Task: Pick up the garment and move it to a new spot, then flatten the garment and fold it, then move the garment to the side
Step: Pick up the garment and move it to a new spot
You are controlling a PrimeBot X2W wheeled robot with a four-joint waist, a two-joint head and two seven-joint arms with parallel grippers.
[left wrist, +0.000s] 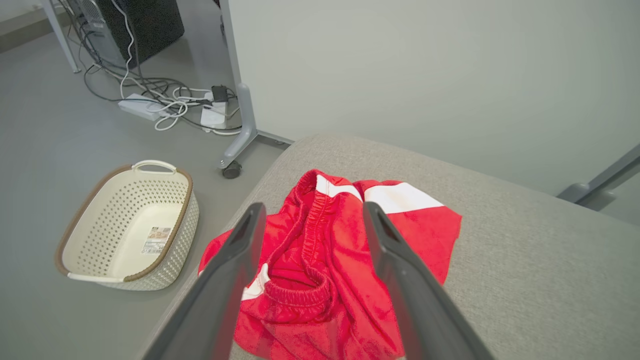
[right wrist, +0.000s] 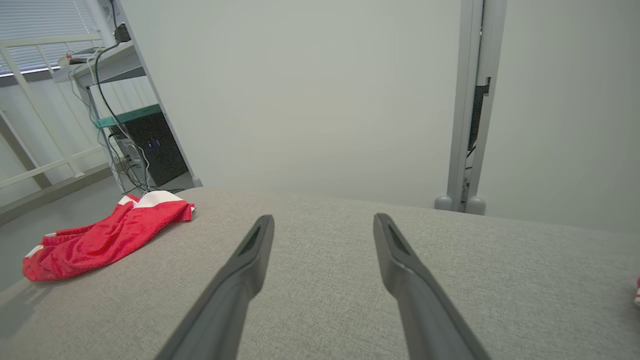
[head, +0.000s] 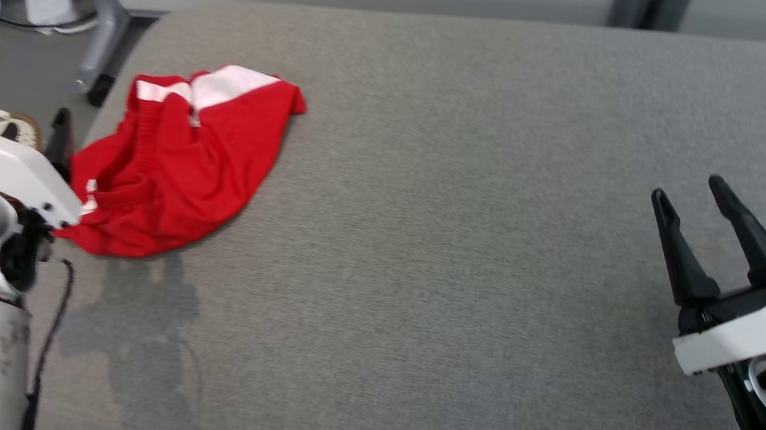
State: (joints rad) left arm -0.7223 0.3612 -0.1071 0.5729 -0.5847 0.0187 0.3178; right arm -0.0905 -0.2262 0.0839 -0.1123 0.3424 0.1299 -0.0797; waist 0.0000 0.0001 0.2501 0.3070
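Nearest you, your right claw stands released, fingers spread and empty, over the bare grey bench, well to the right of the garment. Your left claw is also spread wide and holds nothing. It hangs just at the garment's near-left side, and its wrist view frames the cloth between the two dark fingers. The tips do not touch it. The garment is red shorts with white bands, lying crumpled, its elastic waistband bunched on top. Left of the garment, a perforated cream basket sits on the floor. Beyond the garment lies a tangle of cables.
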